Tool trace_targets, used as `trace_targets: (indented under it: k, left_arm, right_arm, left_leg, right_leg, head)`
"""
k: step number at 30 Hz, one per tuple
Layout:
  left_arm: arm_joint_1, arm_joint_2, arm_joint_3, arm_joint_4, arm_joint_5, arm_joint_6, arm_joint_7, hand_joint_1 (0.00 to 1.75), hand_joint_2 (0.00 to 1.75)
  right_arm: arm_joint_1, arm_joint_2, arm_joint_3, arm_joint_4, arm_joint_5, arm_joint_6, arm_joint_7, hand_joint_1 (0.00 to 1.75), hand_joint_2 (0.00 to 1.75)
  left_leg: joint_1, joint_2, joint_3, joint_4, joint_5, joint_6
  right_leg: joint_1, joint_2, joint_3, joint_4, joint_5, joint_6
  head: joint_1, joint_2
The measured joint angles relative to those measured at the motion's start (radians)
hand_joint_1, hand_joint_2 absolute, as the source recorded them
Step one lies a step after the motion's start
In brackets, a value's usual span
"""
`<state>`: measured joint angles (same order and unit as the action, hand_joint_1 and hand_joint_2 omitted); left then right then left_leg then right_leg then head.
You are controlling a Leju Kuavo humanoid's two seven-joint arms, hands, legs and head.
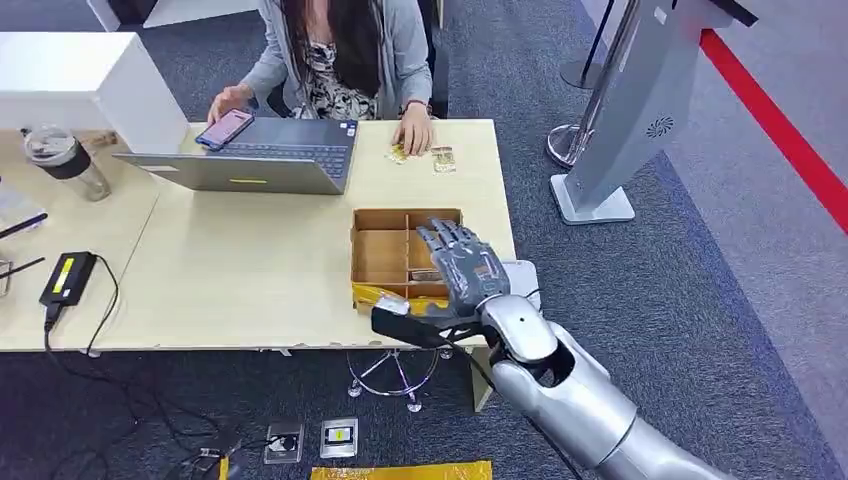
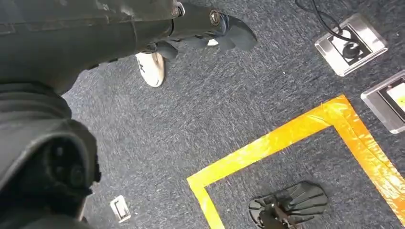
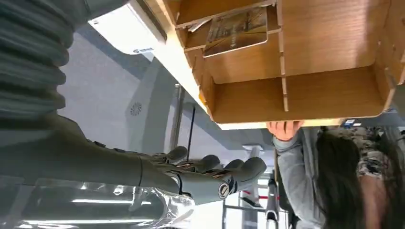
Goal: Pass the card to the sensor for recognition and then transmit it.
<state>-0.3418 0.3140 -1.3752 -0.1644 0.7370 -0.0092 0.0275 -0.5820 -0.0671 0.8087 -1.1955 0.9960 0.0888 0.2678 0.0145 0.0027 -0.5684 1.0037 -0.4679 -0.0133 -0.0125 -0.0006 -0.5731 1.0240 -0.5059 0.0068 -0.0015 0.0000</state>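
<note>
Head view: the right hand [image 1: 462, 262] hovers palm down over the wooden tray [image 1: 380, 256], which sits at the table's [image 1: 250, 280] near edge, close to its right corner. The fingers are stretched out and spread, holding nothing. A card [image 1: 427, 275] lies in the tray's right-hand compartment, partly hidden under the hand. At the far edge a person [image 1: 340, 55] sits with one hand by a phone [image 1: 225, 129] on the open laptop [image 1: 262, 155] and the other resting on the table beside two small cards [image 1: 432, 156]. A tumbler [image 1: 66, 160] stands on the adjoining table to the left, a black adapter [image 1: 68, 277] near that table's near edge. A grey kiosk stand [image 1: 625, 120] rises from the carpet past the table's right edge.

Left wrist view: the left hand [image 2: 205, 33] hangs above the blue carpet [image 2: 229, 105], fingers straight and gripping nothing (yellow tape [image 2: 286, 138] marks a corner on the floor, with metal floor sockets [image 2: 351, 44] nearby).

Right wrist view: the right hand's fingers [image 3: 210, 174] reach out flat, apart from the tray [image 3: 305, 90], with the card [image 3: 236, 31] lying in one compartment.
</note>
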Motion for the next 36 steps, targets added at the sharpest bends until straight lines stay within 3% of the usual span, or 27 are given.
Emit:
trace_targets:
  k: [7, 20, 36]
  left_arm:
    - [-0.004, -0.003, 0.0, 0.0, -0.004, -0.005, 0.0, 0.0, 0.0]
    - [-0.013, -0.008, 0.0, 0.0, -0.014, -0.013, 0.001, 0.0, 0.0]
    - [-0.021, -0.013, -0.002, 0.0, -0.037, -0.016, 0.008, 0.0, 0.0]
  right_arm:
    - [-0.002, 0.017, 0.019, 0.01, 0.03, 0.037, -0.004, 0.0, 1.75]
    - [-0.049, 0.069, 0.024, 0.109, 0.032, 0.009, -0.035, 0.0, 1.75]
    - [-0.108, 0.097, 0.019, 0.244, 0.029, -0.013, -0.039, 0.0, 1.75]
  left_leg:
    - [0.0, 0.0, 0.0, 0.0, 0.0, 0.0]
    - [0.0, 0.0, 0.0, 0.0, 0.0, 0.0]
    - [0.0, 0.0, 0.0, 0.0, 0.0, 0.0]
  right_leg:
    - [0.0, 0.0, 0.0, 0.0, 0.0, 0.0]
    - [0.0, 0.0, 0.0, 0.0, 0.0, 0.0]
    - [0.0, 0.0, 0.0, 0.0, 0.0, 0.0]
  head:
    - [0.0, 0.0]
    - [0.0, 0.0]
    - [0.0, 0.0]
